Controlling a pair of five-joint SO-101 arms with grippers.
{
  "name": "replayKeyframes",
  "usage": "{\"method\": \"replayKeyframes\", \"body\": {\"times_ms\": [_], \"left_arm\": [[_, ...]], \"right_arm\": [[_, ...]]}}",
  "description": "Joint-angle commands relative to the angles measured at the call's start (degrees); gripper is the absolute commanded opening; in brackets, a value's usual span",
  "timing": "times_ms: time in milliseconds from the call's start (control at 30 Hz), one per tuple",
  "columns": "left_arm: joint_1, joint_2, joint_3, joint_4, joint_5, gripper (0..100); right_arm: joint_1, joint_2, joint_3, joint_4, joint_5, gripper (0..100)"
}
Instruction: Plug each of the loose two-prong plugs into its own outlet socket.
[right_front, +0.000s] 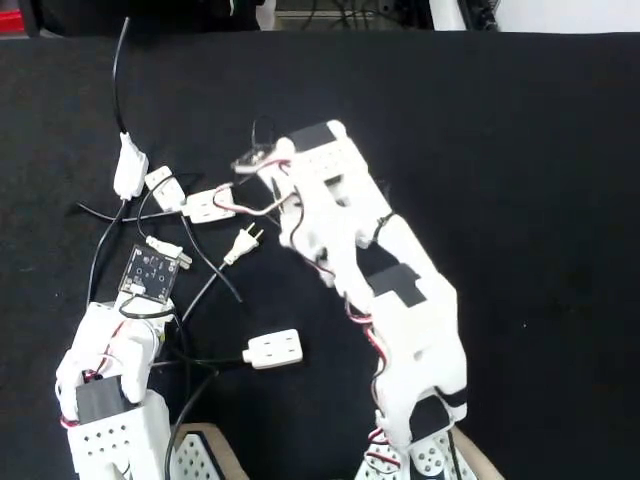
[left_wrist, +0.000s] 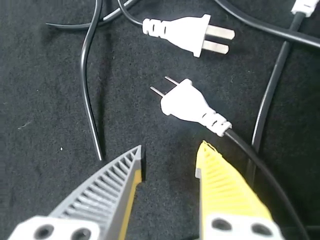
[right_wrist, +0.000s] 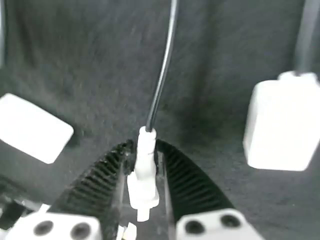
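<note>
White plug (right_wrist: 142, 182) clamped in right claw (right_wrist: 144, 146).

One overhead, two close wrist views.

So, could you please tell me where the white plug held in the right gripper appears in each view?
High view: upper middle, inside the right gripper, too small to make out.
Left wrist view: not in it.
Right wrist view: the white plug is clamped in that gripper, close to the camera, with its black cord running away.
Shared landmark: the black table cover under everything.
</note>
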Motion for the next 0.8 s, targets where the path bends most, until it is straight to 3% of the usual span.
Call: {"method": "replayKeyframes", "body": {"times_ms": [0, 167, 433, 767], "left_arm": [[0.75, -0.18, 0.92, -0.44, -0.35, 18], [0.75, -0.18, 0.92, -0.44, -0.35, 18], [0.75, -0.18, 0.92, -0.44, -0.26, 18], [0.75, -0.18, 0.92, -0.35, -0.26, 18]], "right_arm": [[2.2, -3.38, 6.2, -7.82, 2.02, 1.4], [1.32, -3.38, 9.8, -9.76, 1.41, 6.2], [-0.44, -3.3, 9.71, -2.37, 0.09, 11.9], [-0.35, -3.3, 8.04, 0.18, 0.26, 12.4]]}}
